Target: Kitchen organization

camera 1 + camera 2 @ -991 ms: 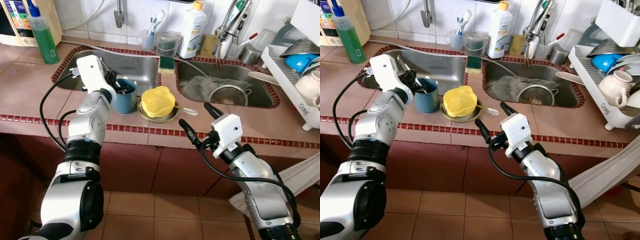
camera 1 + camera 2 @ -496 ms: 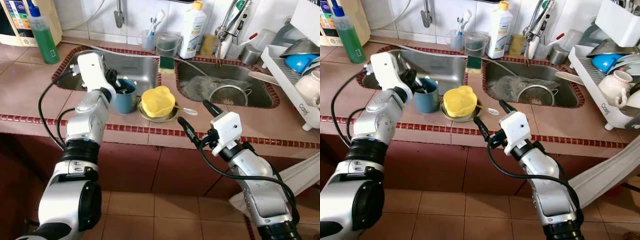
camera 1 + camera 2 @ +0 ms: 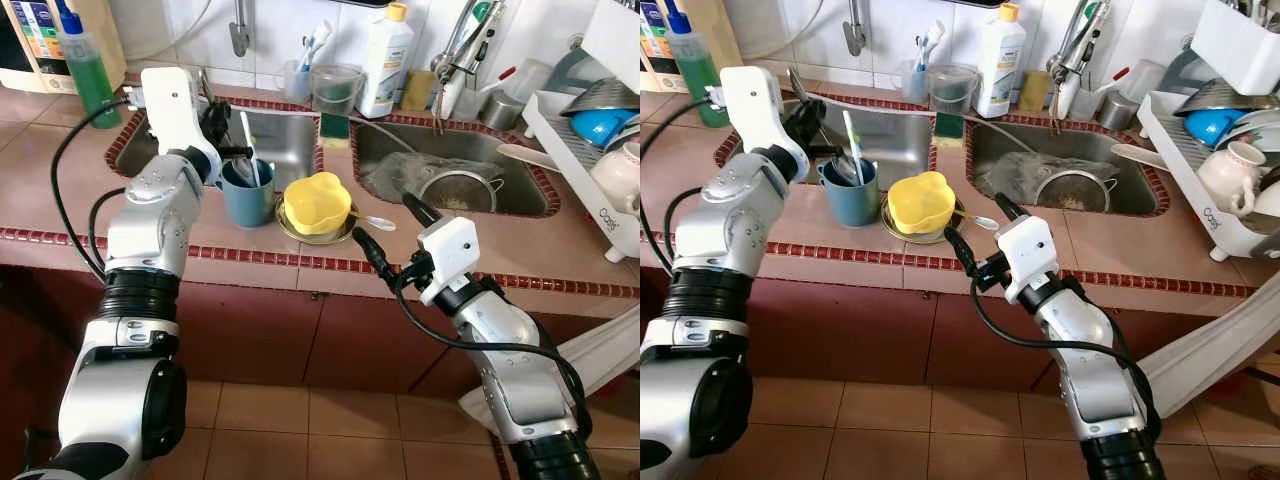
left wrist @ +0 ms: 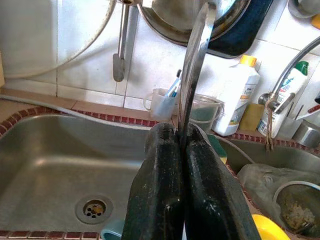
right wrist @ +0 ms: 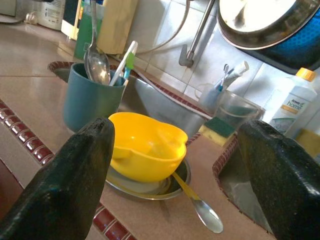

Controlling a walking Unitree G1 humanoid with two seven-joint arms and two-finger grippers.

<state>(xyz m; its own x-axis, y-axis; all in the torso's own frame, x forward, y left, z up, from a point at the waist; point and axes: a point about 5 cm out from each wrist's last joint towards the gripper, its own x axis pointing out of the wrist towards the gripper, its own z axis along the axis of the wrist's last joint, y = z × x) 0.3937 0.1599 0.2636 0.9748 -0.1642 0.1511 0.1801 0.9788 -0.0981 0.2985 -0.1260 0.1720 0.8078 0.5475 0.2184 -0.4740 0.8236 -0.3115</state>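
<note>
Your left tool [image 3: 808, 112], upper left, pinches a knife [image 4: 192, 75] clear of the blue cup [image 3: 851, 192]; right tool [image 3: 978, 228] waits open.

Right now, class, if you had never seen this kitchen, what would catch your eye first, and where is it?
Most striking is the yellow bowl, sitting on a metal plate on the tiled counter in front of the two sinks, with a spoon lying beside it. Just left of it stands a blue cup of utensils, above which the left gripper pinches a thin metal utensil. The right gripper hangs open at the counter's front edge.
</note>
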